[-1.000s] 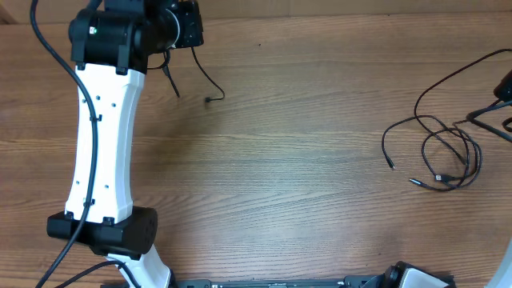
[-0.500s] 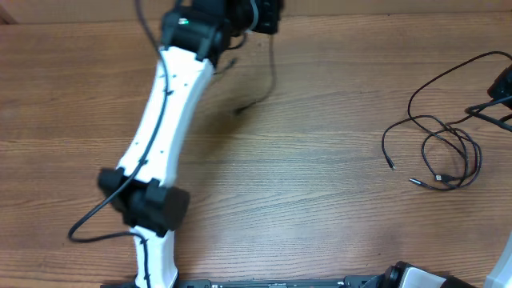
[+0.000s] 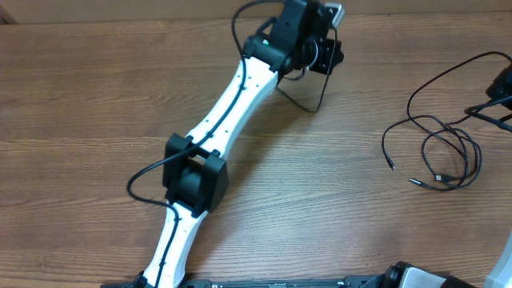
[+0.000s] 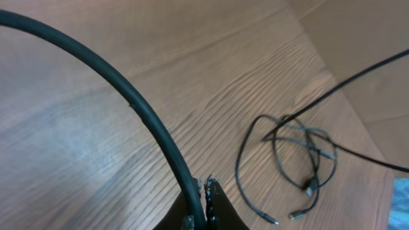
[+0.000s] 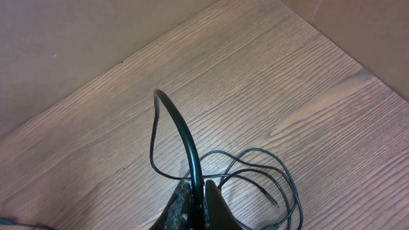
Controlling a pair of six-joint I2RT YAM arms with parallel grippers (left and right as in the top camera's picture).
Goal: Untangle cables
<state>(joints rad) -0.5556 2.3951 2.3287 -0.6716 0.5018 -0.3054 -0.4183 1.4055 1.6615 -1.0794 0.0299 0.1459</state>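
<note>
Both clamped: my left end effector (image 4: 204, 186) holds one cable (image 4: 134, 102) at upper centre, my right end effector (image 5: 198, 186) grips the tangle (image 3: 466, 152) at right, I judge to part them.

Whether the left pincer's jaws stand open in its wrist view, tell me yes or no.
No: the left pincer is shut on a black cable that arcs away up and to the left.
</note>
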